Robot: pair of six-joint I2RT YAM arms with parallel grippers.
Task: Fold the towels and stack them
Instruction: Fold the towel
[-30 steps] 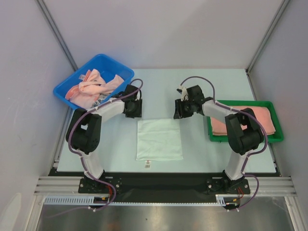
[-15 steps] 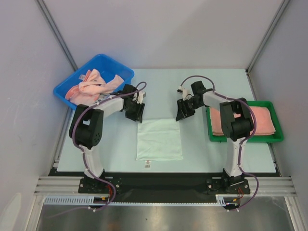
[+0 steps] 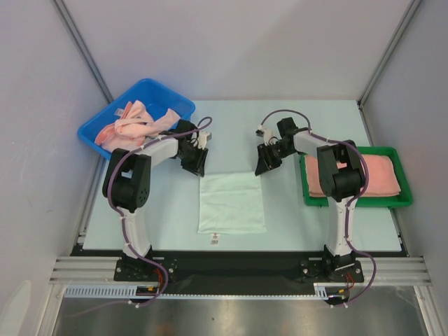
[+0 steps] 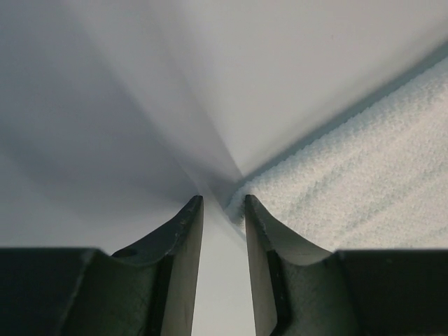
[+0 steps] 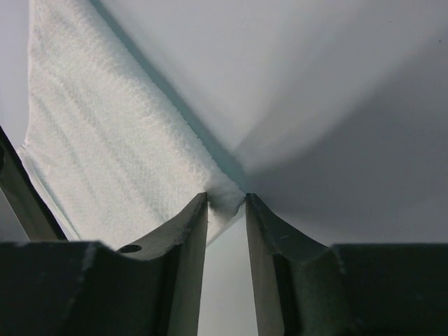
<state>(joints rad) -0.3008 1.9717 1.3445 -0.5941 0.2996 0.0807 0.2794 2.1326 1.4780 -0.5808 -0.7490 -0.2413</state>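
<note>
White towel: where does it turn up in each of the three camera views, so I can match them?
Top view: the towel lies flat in the middle of the table.
Left wrist: the towel fills the right side, its corner just past the fingers.
Right wrist: the towel fills the left side, its corner between the fingers.
Shared landmark: the towel's far edge; its two corners are the ones at the fingers.

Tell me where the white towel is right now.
In the top view the white towel lies flat mid-table between the arms, its far corners at the left gripper and right gripper, with the green tray to its right.
</note>
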